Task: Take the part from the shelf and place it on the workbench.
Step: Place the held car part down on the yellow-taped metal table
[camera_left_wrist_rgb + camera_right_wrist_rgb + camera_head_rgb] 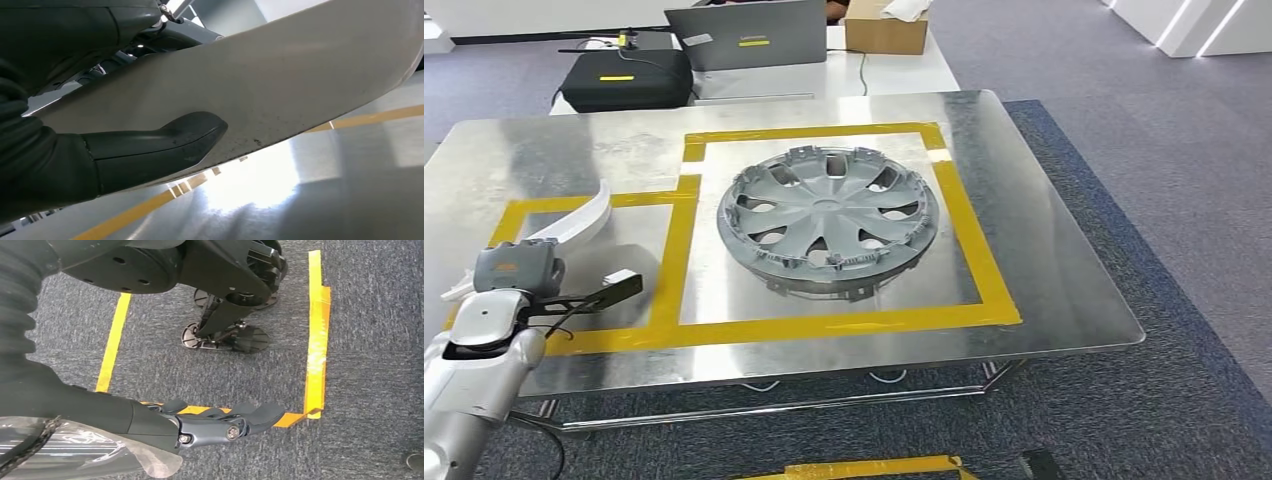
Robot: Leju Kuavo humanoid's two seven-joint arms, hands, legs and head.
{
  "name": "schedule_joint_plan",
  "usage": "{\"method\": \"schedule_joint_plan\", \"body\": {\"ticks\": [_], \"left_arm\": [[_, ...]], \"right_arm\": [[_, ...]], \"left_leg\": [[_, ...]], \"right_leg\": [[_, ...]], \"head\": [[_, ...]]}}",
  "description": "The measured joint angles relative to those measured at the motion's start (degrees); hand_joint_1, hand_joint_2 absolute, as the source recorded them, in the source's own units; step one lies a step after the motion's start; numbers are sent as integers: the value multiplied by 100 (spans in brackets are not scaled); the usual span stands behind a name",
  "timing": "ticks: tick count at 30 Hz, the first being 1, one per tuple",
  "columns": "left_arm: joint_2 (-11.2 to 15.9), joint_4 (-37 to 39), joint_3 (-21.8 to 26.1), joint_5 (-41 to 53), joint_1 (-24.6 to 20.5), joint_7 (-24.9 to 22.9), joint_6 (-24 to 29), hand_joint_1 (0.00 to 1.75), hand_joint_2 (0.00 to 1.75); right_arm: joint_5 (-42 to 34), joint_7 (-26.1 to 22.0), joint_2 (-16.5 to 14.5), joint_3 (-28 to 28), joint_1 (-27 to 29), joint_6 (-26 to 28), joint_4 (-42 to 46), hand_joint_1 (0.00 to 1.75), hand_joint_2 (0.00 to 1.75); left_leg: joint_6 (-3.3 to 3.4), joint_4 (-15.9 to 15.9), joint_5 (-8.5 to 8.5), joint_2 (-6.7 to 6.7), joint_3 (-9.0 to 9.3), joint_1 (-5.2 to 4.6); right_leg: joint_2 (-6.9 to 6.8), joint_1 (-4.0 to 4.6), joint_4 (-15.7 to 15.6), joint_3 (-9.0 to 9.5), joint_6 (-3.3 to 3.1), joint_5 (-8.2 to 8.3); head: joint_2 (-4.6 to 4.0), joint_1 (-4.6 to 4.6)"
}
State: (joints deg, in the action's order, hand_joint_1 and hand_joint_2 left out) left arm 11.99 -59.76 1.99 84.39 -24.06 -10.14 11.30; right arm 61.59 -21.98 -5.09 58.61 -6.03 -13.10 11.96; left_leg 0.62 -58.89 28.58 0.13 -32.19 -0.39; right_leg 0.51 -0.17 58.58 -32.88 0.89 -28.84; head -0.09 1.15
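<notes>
The part is a long, curved white trim piece [584, 216] over the small yellow-taped box [674, 262] at the left end of the metal workbench [1054, 260]. My left hand [150, 145] grips it, with the thumb pressed flat on the white trim piece [280, 80] in the left wrist view. In the head view the wrist cover [516, 270] hides the fingers. Whether the part touches the tabletop I cannot tell. My right hand [220, 422] hangs over the carpet with its fingers stretched out and nothing in it.
A grey wheel cover [829, 215] lies inside the large yellow-taped box at the workbench's middle. Behind stands a white table with a laptop [749, 35], a black case [624, 80] and a cardboard box [886, 32]. Grey carpet [1164, 150] runs along the right.
</notes>
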Motion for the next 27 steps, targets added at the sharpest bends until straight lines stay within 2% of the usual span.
{"method": "schedule_joint_plan", "body": {"ticks": [2,6,17,21,24,27], "left_arm": [[-37,77,-45,35,-27,-44,1,175,175],[-125,220,-123,97,-98,-115,21,0,175],[-273,377,-219,198,-186,-163,248,0,175],[-303,379,-220,191,-187,-140,319,0,0],[-334,283,-222,119,-129,41,684,0,0],[-476,-353,-288,103,227,307,1226,0,0]], "right_arm": [[0,1,-2,-10,-3,-2,0,0,175],[-2,20,-3,-15,-15,-2,-1,0,0],[-11,27,-11,-19,-34,15,-1,0,0],[-12,22,-11,-22,-33,18,0,0,0],[-32,1,-11,-24,-29,42,0,0,0],[-109,-50,-11,-24,2,84,-1,0,0]], "left_leg": [[0,0,0,0,0,0],[1,0,0,0,0,0],[1,-1,-1,0,1,0],[1,-1,-1,0,0,0],[1,-1,-1,0,1,0],[1,-1,0,1,0,-1]], "right_leg": [[1,0,0,0,0,0],[-2,0,0,1,0,0],[-1,0,0,1,-1,1],[-1,0,0,1,-1,1],[0,0,0,2,-1,1],[0,-2,0,1,0,0]], "head": [[0,1],[0,-1],[0,0],[0,-1],[0,-1],[0,1]]}}
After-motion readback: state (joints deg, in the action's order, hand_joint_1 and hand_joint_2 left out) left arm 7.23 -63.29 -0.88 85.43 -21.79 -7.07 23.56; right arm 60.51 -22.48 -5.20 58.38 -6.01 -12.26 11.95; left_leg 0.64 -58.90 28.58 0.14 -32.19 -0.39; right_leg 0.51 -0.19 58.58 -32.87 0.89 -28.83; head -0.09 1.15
